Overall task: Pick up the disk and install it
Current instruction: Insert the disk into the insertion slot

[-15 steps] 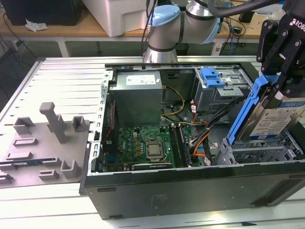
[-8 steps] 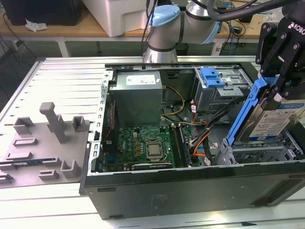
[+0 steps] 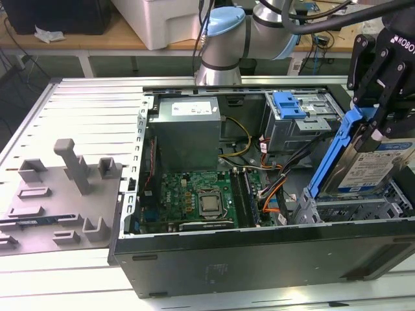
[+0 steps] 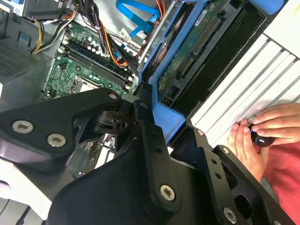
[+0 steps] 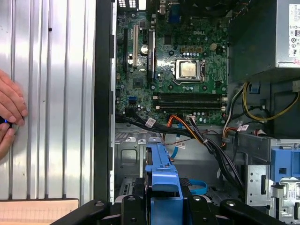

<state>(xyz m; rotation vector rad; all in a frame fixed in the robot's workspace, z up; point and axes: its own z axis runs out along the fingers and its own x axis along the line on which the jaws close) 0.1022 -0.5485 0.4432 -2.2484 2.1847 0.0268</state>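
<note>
Exterior view: tilted disk [image 3: 371, 167] in pincer [image 3: 369, 129], one edge out of frame.

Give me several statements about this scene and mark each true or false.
1. The gripper holds the disk tilted above the open case. True.
2. A person's hand is over the ribbed table beside the case. True.
3. The power supply lies outside the case on the table. False: it sits inside the case, next to the motherboard.
4. The disk lies flat on the motherboard. False: it is in the gripper, at the exterior view's right.
</note>
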